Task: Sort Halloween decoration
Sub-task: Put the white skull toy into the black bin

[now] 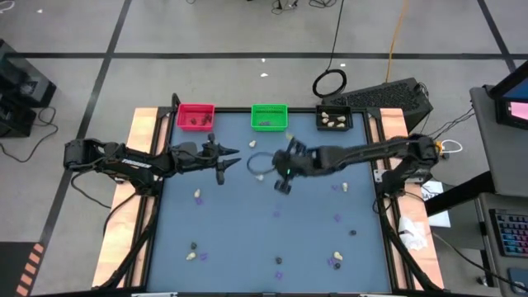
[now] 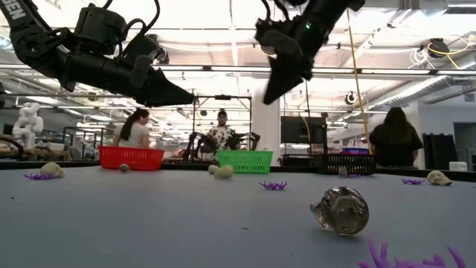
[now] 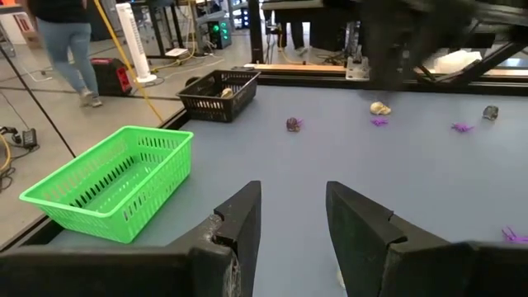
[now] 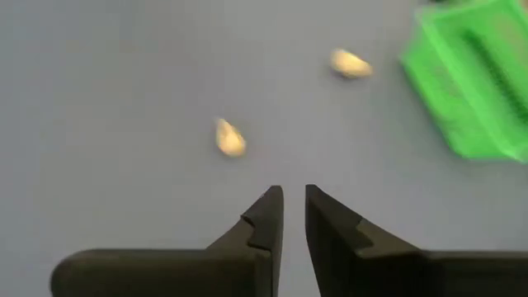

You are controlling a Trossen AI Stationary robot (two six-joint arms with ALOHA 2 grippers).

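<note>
Small trinkets lie scattered on the blue table top: cream lumps (image 1: 199,195) (image 4: 230,139), dark lumps (image 1: 352,232) (image 2: 341,211) and purple bits (image 1: 337,218) (image 2: 273,184). My left gripper (image 1: 227,161) (image 3: 294,235) hangs open above the table in front of the red bin (image 1: 195,115), empty. My right gripper (image 1: 285,180) (image 4: 294,206) is above the table's middle, near the green bin (image 1: 270,116). It is shut with only a slit between its fingers, and it holds nothing. A cream lump (image 1: 258,176) lies on the table just to its left.
Red, green and black bins (image 1: 334,120) stand in a row along the far edge; the black one holds cream lumps. More trinkets lie along the near edge (image 1: 191,255) (image 1: 338,256). People (image 2: 134,126) sit and stand in the room beyond the table.
</note>
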